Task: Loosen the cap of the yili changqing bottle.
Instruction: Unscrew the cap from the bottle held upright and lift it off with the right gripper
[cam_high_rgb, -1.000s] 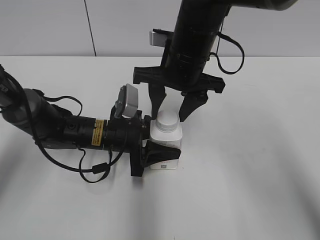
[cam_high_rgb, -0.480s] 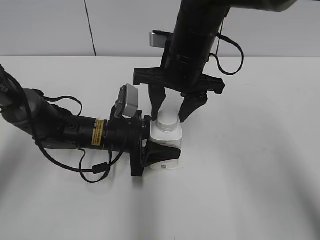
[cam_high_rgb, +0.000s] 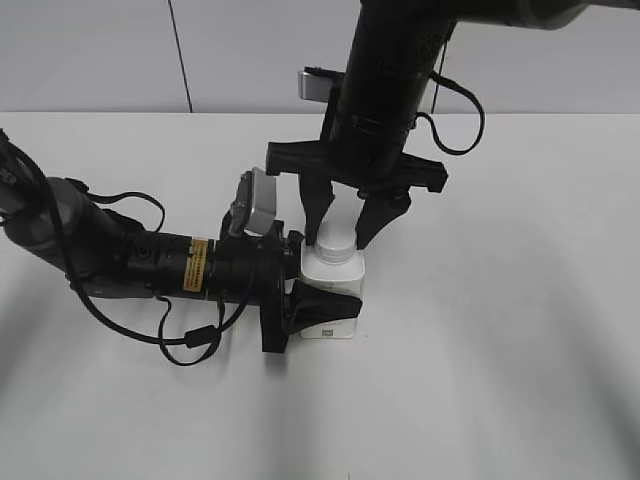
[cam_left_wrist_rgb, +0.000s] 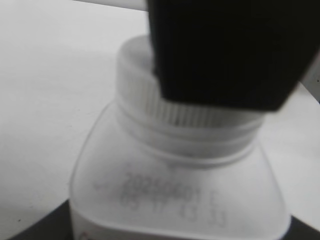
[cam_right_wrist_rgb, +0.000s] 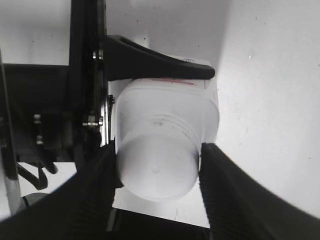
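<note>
The yili changqing bottle (cam_high_rgb: 335, 272) stands upright on the white table, a small squat white bottle. My left gripper (cam_high_rgb: 333, 283) comes in from the left, lying level, and is shut on the bottle's body; one black finger (cam_right_wrist_rgb: 150, 62) presses its side. The white cap (cam_high_rgb: 337, 246) sits on the neck. My right gripper (cam_high_rgb: 338, 238) hangs straight down over it, its two fingers touching opposite sides of the cap (cam_right_wrist_rgb: 156, 170). In the left wrist view the ribbed cap (cam_left_wrist_rgb: 135, 75) is partly hidden by a right finger (cam_left_wrist_rgb: 230, 50), above the bottle's date-stamped shoulder (cam_left_wrist_rgb: 175, 200).
The white table (cam_high_rgb: 500, 350) stretches around the bottle on all sides. A grey wall (cam_high_rgb: 100, 50) rises behind it. My left arm with its cables (cam_high_rgb: 130, 260) lies low across the table's left half.
My right gripper's fingers have drawn in from either side until they meet the cap, and it has sunk slightly. The left gripper and the bottle have stayed where they were.
</note>
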